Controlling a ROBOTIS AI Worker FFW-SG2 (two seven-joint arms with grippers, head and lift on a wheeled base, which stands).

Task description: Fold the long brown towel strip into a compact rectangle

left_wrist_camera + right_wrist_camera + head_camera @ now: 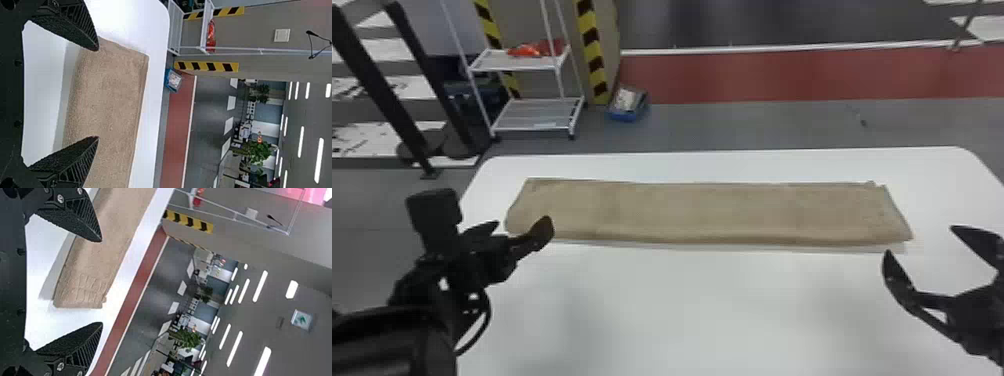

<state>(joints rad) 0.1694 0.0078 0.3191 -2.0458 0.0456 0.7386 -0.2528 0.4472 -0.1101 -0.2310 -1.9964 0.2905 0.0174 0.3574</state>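
- floor [552,155]: grey, red band [782,75] running across beyond the tabletop
- tabletop [692,310]: white, rounded far corners, carries the towel strip
- white rack [532,120]: on floor past the tabletop, robot's left; stands beside yellow/black striped edging [592,55]
- brown towel strip [707,210]: flat on far part of tabletop, long way left to right, near edge thick and rounded; far-right corner a bit uneven, small offset there. Crease-like marks at right end in right wrist view. Long narrow band, no claw gripping it
- left claw [524,223]: wide, fingers well apart, empty. Head view has it at towel's left end, one fingertip overlapping the near-left part of the towel; left wrist view has towel in line with the gap. Contact: can't tell
- right claw [919,240]: wide too, fingers well apart, empty. Near towel's right end, on near side, tabletop behind the gap
- blue box [627,117]: on floor by the striped edging, pale stuff [627,100] in it
- red items [527,50]: on rack's upper shelf, can't tell what
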